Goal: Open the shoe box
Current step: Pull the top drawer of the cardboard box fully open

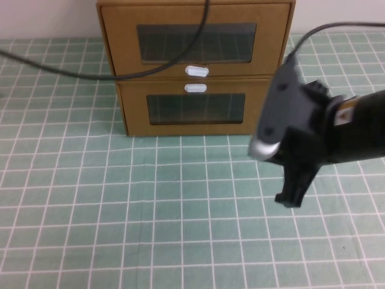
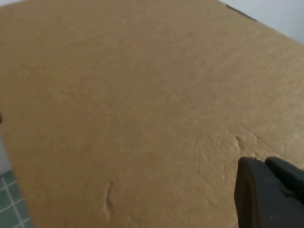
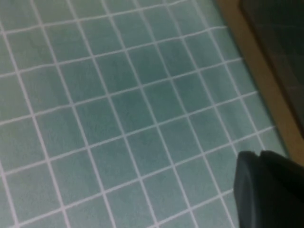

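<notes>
Right end effector (image 1: 290,198), closed, hangs at 4 o'clock of the shoe box (image 1: 269,60). Left end effector (image 2: 270,194), mostly cut off, sits near its cardboard; I cannot tell its state.

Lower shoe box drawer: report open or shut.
Lower drawer shut, flush with upper drawer. Right gripper hovers beside it, fingers shut; left gripper over the box top.

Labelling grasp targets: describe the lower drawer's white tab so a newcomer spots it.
On the green grid mat stands a brown cardboard shoe box with two stacked windowed drawers; the right gripper hovers shut at its front-right, the left gripper faces bare cardboard. The lower white tab sits above the bottom window, directly beneath its twin, the upper tab.
</notes>
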Robot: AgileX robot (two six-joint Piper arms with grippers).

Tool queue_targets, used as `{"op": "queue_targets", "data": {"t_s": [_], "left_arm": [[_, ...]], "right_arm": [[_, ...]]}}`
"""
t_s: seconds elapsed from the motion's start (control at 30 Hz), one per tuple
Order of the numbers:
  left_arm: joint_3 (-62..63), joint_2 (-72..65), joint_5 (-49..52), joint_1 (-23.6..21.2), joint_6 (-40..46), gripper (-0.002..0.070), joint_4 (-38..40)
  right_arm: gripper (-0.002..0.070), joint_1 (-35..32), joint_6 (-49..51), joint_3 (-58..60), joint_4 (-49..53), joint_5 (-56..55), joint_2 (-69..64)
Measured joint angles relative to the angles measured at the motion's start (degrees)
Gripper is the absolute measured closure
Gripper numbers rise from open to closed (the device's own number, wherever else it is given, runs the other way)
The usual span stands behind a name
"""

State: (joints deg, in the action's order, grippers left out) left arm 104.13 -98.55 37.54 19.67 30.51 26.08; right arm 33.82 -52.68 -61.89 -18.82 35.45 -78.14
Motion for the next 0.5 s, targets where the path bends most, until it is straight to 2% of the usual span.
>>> {"op": "queue_targets", "data": {"t_s": [0.13,0.2,0.33,0.5], "left_arm": [[10.44,-9.56,8.46,0.22,1.40,0.0680,0.54],[14.45,-13.50,10.72,0.22,1.38,0.0680,2.24],[17.73,-15.77,12.08,0.22,0.36,0.0680,3.75],[17.87,-16.11,12.22,-0.01,-0.38,0.0680,5.47]], "right_arm": [[0.0689,1.78,-0.62,-3.17,6.74,3.56,-6.03],[0.0689,1.88,3.73,-6.13,13.79,7.04,-9.44],[0.0689,2.01,17.07,-11.45,31.35,8.98,-13.88],[0.0689,3.48,42.01,-11.52,59.47,-4.15,-14.47]]}}
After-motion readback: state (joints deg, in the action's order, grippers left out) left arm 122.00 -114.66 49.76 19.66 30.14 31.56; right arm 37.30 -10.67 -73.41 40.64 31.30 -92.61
